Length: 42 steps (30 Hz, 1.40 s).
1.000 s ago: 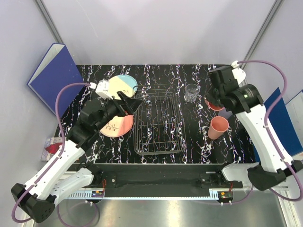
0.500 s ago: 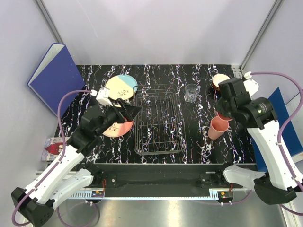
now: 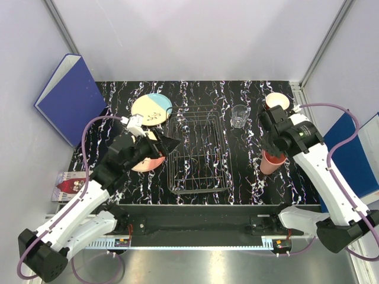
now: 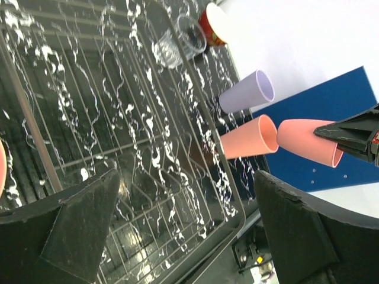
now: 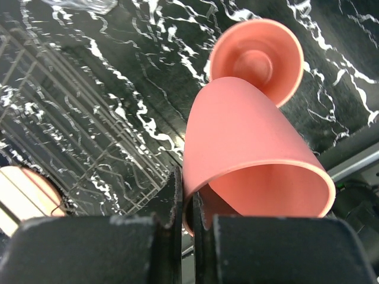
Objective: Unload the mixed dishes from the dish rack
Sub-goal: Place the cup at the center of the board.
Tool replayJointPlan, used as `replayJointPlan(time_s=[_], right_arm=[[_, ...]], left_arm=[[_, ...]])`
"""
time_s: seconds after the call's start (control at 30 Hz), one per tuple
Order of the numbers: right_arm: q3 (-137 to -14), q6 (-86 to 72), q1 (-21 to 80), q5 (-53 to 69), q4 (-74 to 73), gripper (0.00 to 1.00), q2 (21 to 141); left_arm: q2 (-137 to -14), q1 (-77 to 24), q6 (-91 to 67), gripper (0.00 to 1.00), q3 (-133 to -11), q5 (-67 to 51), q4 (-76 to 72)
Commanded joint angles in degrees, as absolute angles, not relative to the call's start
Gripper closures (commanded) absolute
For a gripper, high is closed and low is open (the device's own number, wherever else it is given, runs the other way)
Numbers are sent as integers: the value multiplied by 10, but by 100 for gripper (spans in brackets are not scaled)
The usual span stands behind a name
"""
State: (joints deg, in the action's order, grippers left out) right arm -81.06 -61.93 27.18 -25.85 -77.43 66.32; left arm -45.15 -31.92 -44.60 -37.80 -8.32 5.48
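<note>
Right gripper (image 5: pixel 185 201) swung nearer, clamped on the rim of a tilted salmon-pink plastic cup (image 5: pixel 249 142) right of the wire-grid dish rack (image 3: pixel 200 191), may topple the upright salmon-pink cup (image 5: pixel 254 56) just beside it; left gripper (image 4: pixel 189 207) gapes.

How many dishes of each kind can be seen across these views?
Plates: 2 (blue-and-cream plate, salmon-pink plate)
Cups: 3 (held salmon-pink cup, standing salmon-pink cup, lavender cup)
Glasses: 1 (clear glass)
Bowls: 1 (red bowl)
Total: 7
</note>
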Motion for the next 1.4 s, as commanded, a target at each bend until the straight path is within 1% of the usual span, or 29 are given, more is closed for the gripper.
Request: replayJointPlan(time_s=[0.0, 0.33, 0.53, 0.73, 0.87, 1.13, 1.37], right_arm=[[-792, -667, 261, -277, -933, 100, 646], [-779, -628, 193, -288, -929, 100, 632], [-737, -585, 150, -258, -862, 100, 638], [-708, -563, 142, -238, -813, 100, 660], [-728, -560, 142, -243, -808, 100, 663], [-769, -555, 142, -258, -847, 100, 641], [-837, -541, 142, -250, -865, 100, 637]], left_arm=[[-464, -320, -453, 1, -374, -113, 12], [-467, -320, -456, 1, -367, -112, 4], [-478, -320, -458, 1, -370, -120, 3], [-479, -320, -454, 1, -367, -115, 3], [-482, -320, -454, 1, -366, -113, 6], [-502, -320, -453, 1, -376, -116, 4], [-521, -321, -452, 1, -385, -120, 2]])
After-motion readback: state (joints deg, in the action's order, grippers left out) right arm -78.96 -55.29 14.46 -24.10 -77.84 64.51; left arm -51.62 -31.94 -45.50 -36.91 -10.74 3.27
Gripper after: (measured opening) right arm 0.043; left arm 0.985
